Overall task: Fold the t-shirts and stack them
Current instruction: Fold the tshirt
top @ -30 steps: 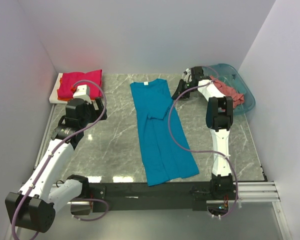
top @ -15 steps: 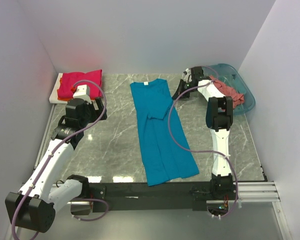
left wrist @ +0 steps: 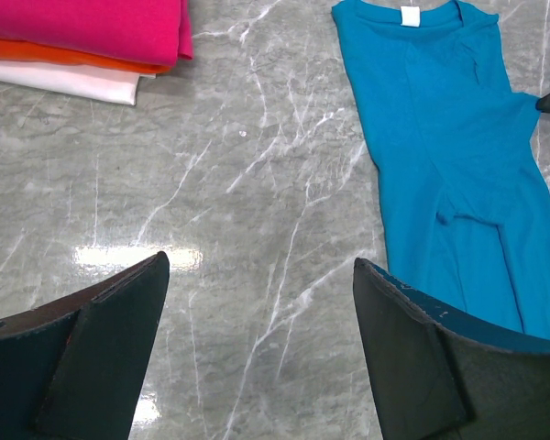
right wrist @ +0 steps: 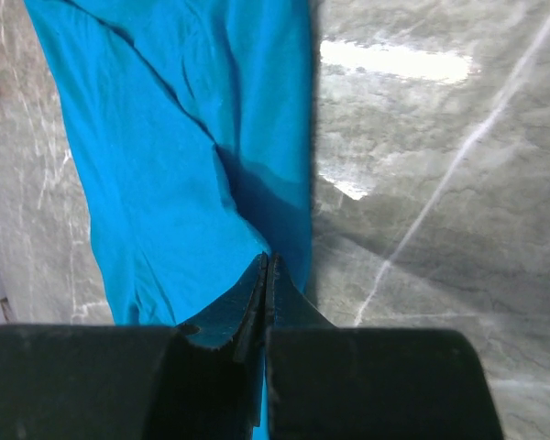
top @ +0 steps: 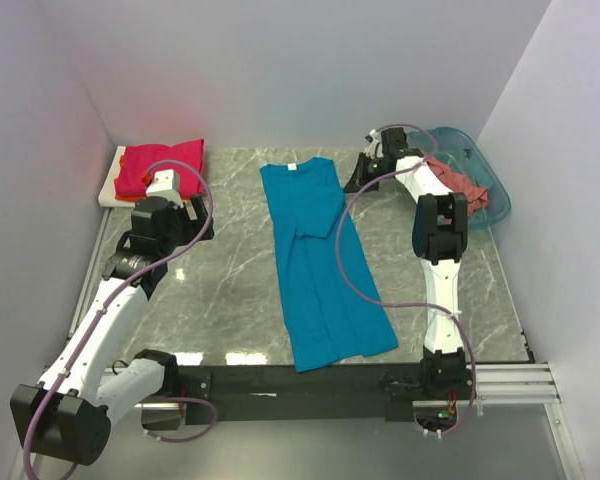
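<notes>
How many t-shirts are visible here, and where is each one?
5: teal-blue shirt lying at centre; magenta shirt folded at far left; orange and white shirts under it; salmon-pink shirt in the basket, where more may hide.

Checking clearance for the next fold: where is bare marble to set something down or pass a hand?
Widest bare marble lies between the magenta-red t-shirt and the teal-blue t-shirt, below the open left gripper. A narrower strip runs between that shirt and the right arm. Crowded: far right, right gripper beside the basket.

Bare table between teal t-shirt, stack
</notes>
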Motion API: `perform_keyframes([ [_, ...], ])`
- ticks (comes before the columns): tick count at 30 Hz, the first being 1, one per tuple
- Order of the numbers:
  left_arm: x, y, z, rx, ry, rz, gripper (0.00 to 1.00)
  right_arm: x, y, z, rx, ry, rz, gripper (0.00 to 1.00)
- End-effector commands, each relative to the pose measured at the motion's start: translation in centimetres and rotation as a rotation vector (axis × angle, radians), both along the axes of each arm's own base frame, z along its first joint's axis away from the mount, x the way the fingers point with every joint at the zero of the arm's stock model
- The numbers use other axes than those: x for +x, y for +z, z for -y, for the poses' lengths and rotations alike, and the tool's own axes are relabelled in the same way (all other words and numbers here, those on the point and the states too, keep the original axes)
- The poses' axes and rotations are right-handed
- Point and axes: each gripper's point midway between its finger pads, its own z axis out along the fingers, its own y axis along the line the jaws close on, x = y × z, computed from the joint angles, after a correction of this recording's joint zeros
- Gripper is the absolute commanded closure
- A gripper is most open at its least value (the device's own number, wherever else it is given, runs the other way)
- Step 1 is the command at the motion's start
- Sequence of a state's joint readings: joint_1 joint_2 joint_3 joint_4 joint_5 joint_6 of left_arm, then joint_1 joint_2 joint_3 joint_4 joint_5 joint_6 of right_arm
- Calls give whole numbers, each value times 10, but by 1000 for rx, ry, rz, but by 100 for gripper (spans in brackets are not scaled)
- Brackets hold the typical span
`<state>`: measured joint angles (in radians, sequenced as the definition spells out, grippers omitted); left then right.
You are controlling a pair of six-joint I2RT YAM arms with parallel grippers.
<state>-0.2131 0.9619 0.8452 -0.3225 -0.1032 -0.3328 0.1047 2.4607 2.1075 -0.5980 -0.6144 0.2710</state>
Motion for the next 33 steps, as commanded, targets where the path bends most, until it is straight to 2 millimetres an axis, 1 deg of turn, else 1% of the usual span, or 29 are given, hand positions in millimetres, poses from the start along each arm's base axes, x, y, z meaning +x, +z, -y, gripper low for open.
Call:
perform_keyframes([
  [1,1,7,1,12,-13,25,13,1,42,-15,-12,42,105,100],
  [11,1,7,2,12,-18,24,13,-12,44,-36,-42,92,117,100],
  [24,0,9,1,12,-19,32,13,-35,41,-74,-92,182,123,100],
  [32,0,10,1,11,-18,34,13,-36,46,-83,-120,191,147,100],
  [33,-1,10,1,10,-20,35,13,-35,45,-83,-124,193,146,99],
])
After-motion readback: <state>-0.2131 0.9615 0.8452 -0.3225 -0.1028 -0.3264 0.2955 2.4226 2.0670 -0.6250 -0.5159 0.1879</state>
